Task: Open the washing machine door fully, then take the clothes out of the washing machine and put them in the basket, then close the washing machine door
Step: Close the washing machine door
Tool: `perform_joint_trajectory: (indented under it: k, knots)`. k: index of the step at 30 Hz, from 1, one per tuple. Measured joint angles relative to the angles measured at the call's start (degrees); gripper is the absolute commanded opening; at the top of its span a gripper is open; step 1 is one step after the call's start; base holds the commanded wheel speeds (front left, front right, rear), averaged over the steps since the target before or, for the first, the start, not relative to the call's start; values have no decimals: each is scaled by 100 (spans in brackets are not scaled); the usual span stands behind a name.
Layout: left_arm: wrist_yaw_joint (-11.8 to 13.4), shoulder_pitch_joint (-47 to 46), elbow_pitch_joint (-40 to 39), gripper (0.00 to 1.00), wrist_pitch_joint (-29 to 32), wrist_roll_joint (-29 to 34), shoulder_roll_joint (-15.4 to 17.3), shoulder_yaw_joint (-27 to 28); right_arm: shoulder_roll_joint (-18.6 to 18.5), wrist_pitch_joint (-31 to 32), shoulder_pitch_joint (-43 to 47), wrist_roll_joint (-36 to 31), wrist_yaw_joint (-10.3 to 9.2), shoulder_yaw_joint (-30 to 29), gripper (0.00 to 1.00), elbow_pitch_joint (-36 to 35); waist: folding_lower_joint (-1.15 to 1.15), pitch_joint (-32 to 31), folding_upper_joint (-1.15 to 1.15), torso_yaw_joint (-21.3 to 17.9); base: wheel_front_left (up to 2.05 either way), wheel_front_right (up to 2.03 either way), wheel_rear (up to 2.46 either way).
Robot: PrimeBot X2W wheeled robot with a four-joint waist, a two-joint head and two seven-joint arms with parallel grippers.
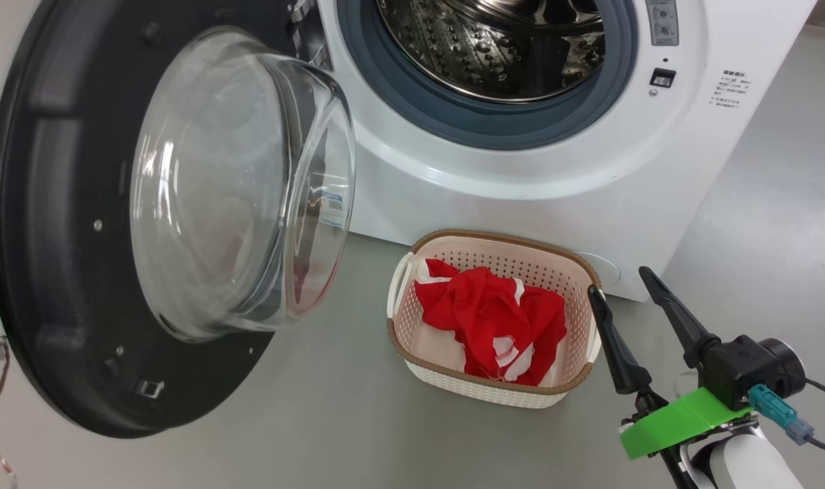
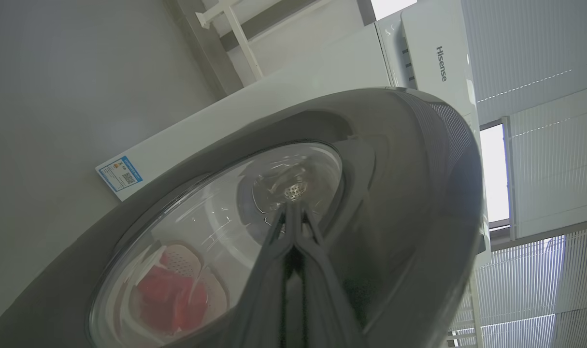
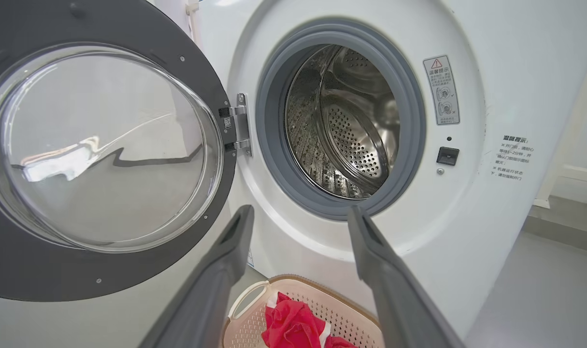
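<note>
Right pincer (image 1: 619, 281) stands at the lower right of the head view. Its two dark fingers are spread apart and hold nothing, with the tips pointing up just beside the right end of the basket (image 1: 497, 238). The basket sits on the grey floor (image 1: 317, 407) right in front of the washing machine (image 1: 466, 176), and the red clothes (image 1: 487, 312) with white trim lie heaped inside it. The door (image 1: 52, 238) stands wide open at the left, its clear glass bowl (image 1: 235, 183) bulging toward the basket. Above, the grey seal (image 1: 453, 112) rings the steel drum (image 1: 493, 54).

From the left wrist, the left pincer (image 2: 292, 208) has its fingers pressed together with nothing between them. The tips are up against the outer face of the door at the upper right part of the glass bowl; whether they touch it I cannot tell. Through the glass bowl the basket and the red clothes show as a blur. Beyond the door's rim is the white side of the washing machine, with a small blue label (image 2: 119, 175) on it.

From the right wrist, the right pincer's fingers (image 3: 225, 270) are spread wide and point at the washing machine's front below the drum opening. The door hangs open at the left on its hinge (image 3: 237, 123). Low down between the fingers is the basket with the clothes in it.
</note>
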Motion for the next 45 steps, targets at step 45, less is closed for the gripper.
perform_joint_trajectory:
  k: [45]
  knots:
    - [636,1195,-1703,0,164,-1601,-725,-1647,194,0,23,92,0,-136,100,43,0,-98,0,-666,0,0,0]
